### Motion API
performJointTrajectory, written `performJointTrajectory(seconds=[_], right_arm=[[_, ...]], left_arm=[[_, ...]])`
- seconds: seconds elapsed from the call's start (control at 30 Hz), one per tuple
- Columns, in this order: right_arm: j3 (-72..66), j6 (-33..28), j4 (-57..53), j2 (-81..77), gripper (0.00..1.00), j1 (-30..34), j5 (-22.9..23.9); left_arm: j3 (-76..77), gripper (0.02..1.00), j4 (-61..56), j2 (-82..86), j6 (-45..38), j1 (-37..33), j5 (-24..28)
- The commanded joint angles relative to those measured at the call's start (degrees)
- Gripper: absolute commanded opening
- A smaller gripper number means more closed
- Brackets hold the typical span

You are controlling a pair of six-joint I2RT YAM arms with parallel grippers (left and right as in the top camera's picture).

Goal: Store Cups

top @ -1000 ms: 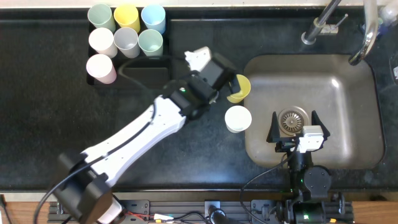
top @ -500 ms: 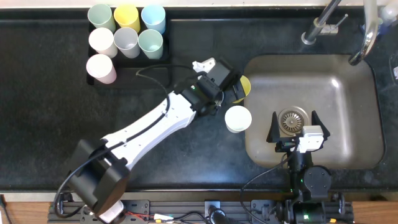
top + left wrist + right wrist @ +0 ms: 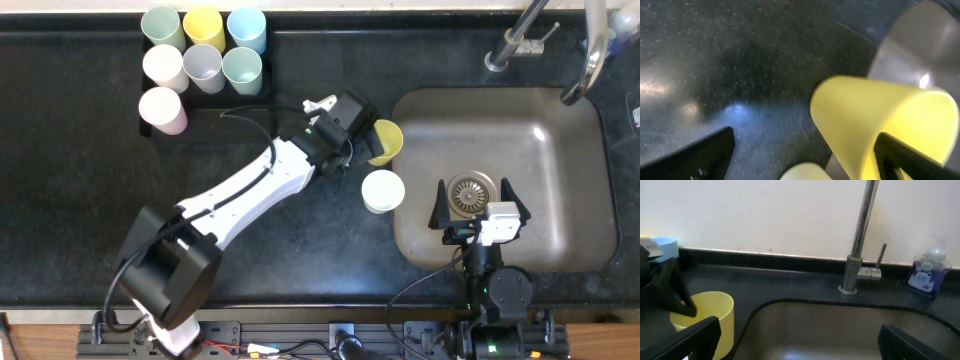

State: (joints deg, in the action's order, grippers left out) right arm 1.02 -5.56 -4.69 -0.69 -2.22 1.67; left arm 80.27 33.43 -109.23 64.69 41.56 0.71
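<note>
A yellow cup (image 3: 386,142) rests tilted at the sink's left rim; it also looms large in the left wrist view (image 3: 880,120) and appears in the right wrist view (image 3: 707,317). My left gripper (image 3: 366,133) (image 3: 805,134) is open right at it, one finger inside the cup's mouth and the other over bare counter. A white cup (image 3: 382,190) stands just in front of the yellow one. A black rack (image 3: 258,92) at the back left holds several pastel cups, and a pink cup (image 3: 162,110) stands at the rack's near left. My right gripper (image 3: 472,207) hangs open over the sink drain.
The steel sink (image 3: 560,240) takes up the right side, with the drain (image 3: 470,192) in its middle. A faucet (image 3: 860,240) and a soap bottle (image 3: 927,275) stand behind it. The dark counter (image 3: 80,200) lies open to the left and in front of the left arm.
The left wrist turned and closed in on the yellow cup. The right arm has not moved.
</note>
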Motion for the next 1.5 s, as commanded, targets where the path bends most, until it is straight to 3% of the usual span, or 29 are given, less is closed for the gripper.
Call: performJointTrajectory(seconds=[0.03,0.07,0.1,0.4,0.5,0.67,0.87,1.23,1.5], right_arm=[[-0.7,0.5,0.3,0.4,0.998,0.4,-0.4],[-0.7,0.5,0.3,0.4,0.998,0.4,-0.4],[-0.7,0.5,0.3,0.4,0.993,0.4,-0.4],[-0.7,0.5,0.3,0.4,0.996,0.4,-0.4],[-0.7,0.5,0.3,0.4,0.998,0.4,-0.4],[-0.7,0.5,0.3,0.4,0.996,0.4,-0.4],[-0.7,0.5,0.3,0.4,0.996,0.4,-0.4],[-0.7,0.5,0.3,0.4,0.993,0.4,-0.4],[-0.7,0.5,0.3,0.4,0.996,0.4,-0.4]], left_arm=[[0.5,0.226,-0.9,-1.1,0.1,-0.1,0.3],[0.5,0.093,-1.3,-1.1,0.1,-0.2,0.3],[0.5,0.038,-1.7,-1.1,0.1,-0.2,0.2],[4.0,0.036,-0.8,3.4,0.1,-5.6,-4.3],[4.5,0.036,2.2,8.2,0.2,-10.8,-7.0],[4.5,0.036,10.0,13.6,0.7,-24.0,-7.2],[4.3,0.036,20.2,12.8,8.1,-36.4,-3.0],[4.3,0.036,22.9,8.1,15.4,-38.2,-4.4],[4.3,0.036,22.9,5.5,16.0,-39.7,-4.4]])
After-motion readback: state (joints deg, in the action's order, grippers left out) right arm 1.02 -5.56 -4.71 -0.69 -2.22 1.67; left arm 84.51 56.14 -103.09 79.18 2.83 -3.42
